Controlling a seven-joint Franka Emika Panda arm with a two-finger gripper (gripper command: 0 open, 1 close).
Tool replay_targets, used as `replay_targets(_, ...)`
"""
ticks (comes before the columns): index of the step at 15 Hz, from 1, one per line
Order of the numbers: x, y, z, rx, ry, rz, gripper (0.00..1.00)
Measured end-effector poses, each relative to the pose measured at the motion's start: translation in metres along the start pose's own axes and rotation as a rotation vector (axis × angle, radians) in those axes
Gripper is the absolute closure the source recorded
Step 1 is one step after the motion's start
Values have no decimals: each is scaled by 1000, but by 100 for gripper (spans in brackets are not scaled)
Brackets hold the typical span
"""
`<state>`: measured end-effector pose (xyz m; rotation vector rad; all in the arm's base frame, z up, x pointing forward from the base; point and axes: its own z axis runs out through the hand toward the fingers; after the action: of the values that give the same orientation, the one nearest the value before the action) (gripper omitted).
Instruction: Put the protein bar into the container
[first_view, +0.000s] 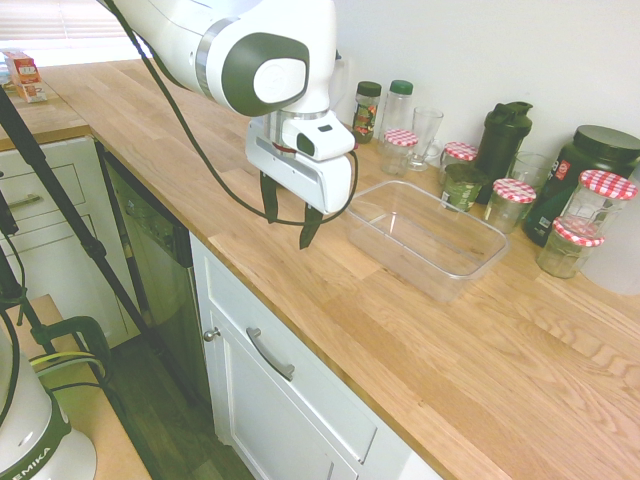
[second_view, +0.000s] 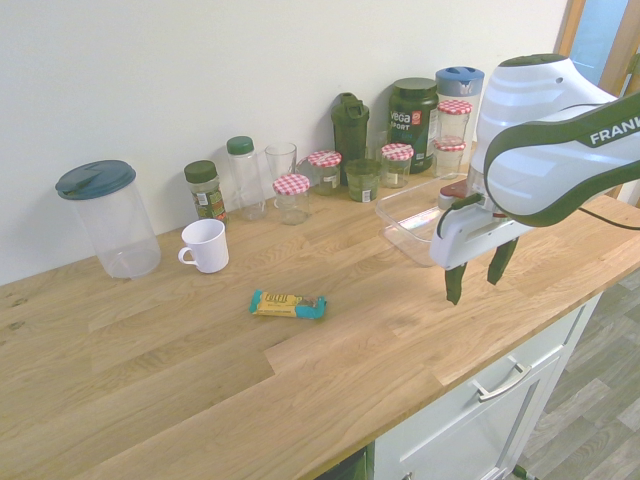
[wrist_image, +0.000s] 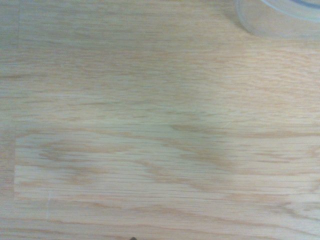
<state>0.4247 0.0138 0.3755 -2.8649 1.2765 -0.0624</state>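
Note:
The protein bar (second_view: 288, 304), teal at both ends with a yellow middle, lies flat on the wooden counter in the second exterior view; the arm hides it in the first exterior view. The container (first_view: 424, 237) (second_view: 415, 222) is a clear rectangular tub, empty, standing on the counter near the jars. My gripper (first_view: 290, 218) (second_view: 476, 273) hangs open above bare wood just beside the tub's near end, with nothing between its fingers. It is well away from the bar. A corner of the container (wrist_image: 280, 17) shows in the wrist view.
Along the wall stand several red-checked-lid jars (second_view: 292, 196), spice jars (second_view: 204, 188), a glass (second_view: 281, 160), a dark shaker bottle (second_view: 350, 128) and a large dark tub (second_view: 412, 112). A white mug (second_view: 206, 244) and a tall clear pitcher (second_view: 107, 217) stand behind the bar.

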Motion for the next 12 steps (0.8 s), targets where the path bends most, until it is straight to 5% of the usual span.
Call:
replay_targets(5,-5,-9,-5,4,11,-24,0)
replay_targets(12,-57,-69,-49,21,72,-198,0)
